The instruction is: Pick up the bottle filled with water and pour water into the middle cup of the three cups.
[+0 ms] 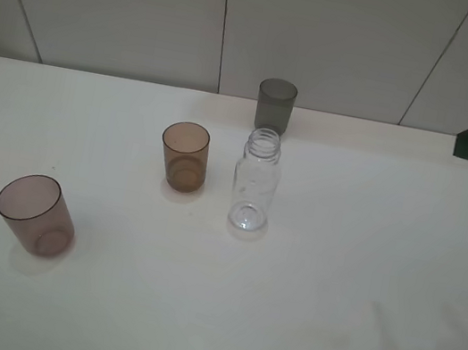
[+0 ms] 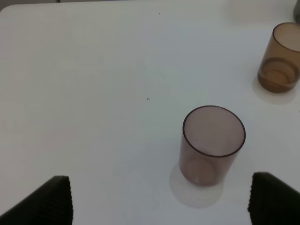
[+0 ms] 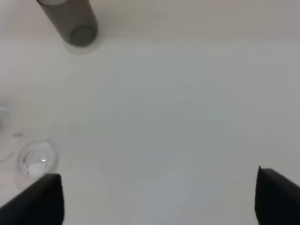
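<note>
Both grippers, left gripper (image 2: pixel 159 199) and right gripper (image 3: pixel 157 197), gape wide w/ nothing held, above the white table (image 1: pixel 323 336), where the clear bottle (image 1: pixel 255 182) stands upright, uncapped, just beside the amber middle cup (image 1: pixel 185 156), betw. mauve cup (image 1: pixel 35 213) & grey cup (image 1: pixel 275 104).

The bottle (image 1: pixel 255 182) is clear glossy plastic; the three cups (image 1: pixel 185 156) are smooth translucent plastic; the desk (image 1: pixel 358 297) looks matt white.
</note>
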You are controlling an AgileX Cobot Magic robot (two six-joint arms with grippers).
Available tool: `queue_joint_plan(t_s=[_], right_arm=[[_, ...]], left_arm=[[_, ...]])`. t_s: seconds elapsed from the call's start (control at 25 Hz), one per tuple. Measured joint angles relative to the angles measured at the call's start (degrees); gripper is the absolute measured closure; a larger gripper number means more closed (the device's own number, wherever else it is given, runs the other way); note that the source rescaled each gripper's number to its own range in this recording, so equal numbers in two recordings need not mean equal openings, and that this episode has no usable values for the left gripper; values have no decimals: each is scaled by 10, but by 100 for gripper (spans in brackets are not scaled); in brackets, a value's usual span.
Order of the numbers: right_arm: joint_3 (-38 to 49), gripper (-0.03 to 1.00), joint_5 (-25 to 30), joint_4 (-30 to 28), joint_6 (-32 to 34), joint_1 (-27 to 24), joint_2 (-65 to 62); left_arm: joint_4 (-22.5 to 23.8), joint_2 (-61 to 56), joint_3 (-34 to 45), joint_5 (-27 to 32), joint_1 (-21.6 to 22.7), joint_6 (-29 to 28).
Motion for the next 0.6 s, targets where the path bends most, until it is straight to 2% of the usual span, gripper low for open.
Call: queue_joint_plan(t_s=[0.16, 0.44, 0.6], right_arm=[[0, 32, 44, -8, 0, 0, -116], [0, 32, 75, -8, 0, 0, -282], [0, 32, 154, -12, 0, 0, -344]], left_arm=[[0, 0, 0, 0, 0, 0], [0, 0, 0, 0, 0, 0], [0, 0, 0, 0, 0, 0]])
